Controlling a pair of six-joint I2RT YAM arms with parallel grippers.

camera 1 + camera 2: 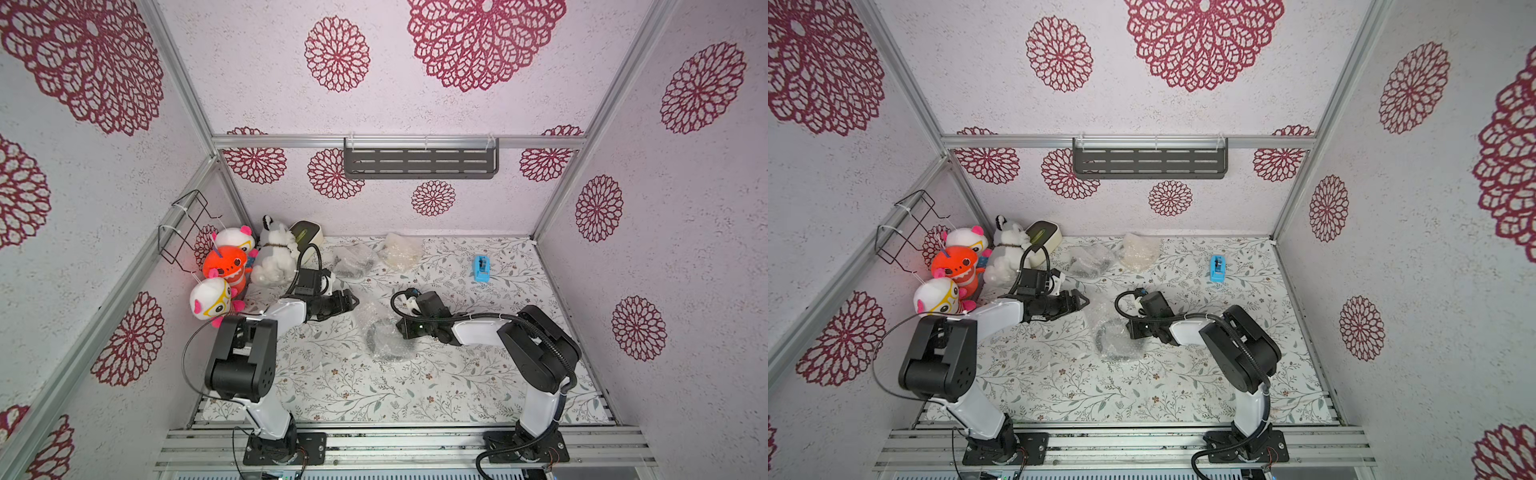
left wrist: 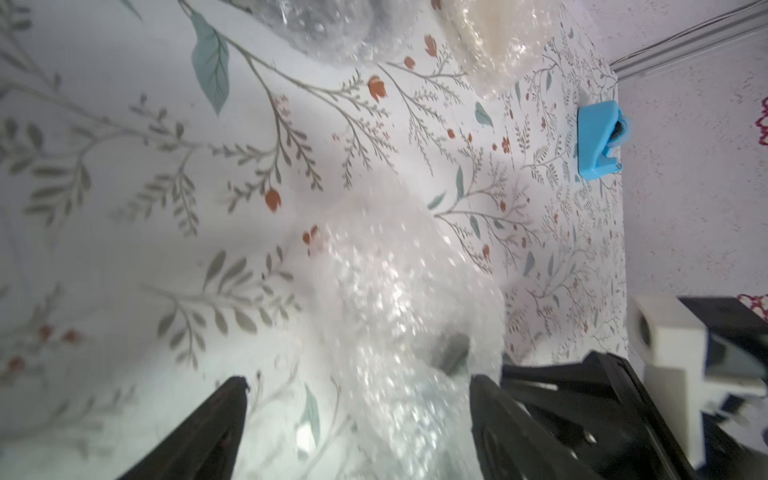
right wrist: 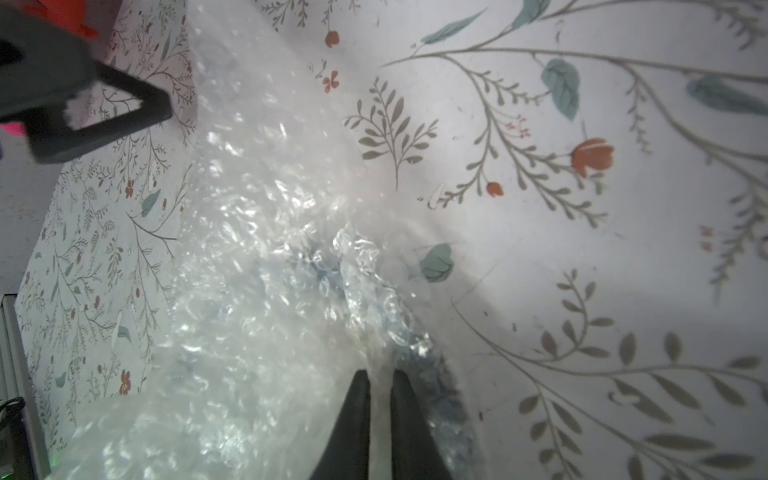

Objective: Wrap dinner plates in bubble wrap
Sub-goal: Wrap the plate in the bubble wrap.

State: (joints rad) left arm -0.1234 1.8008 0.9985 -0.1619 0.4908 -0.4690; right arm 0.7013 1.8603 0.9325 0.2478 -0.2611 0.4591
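The right gripper has its jaws almost together, pinching an edge of the bubble wrap. The dark rim of the grey plate shows through the crinkled sheet just beside its fingertips. The left gripper stands with jaws wide apart, gripping nothing, with the sheet's loose end just ahead of it, the plate beyond that between the two grippers, and a grey bundle and a cream bundle farther off.

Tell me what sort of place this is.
Probably a robot test booth dressed to look homely: an aluminium frame holds wallpapered panels, a left arm and right arm are bolted to a front rail, and plush toys sit in a corner.
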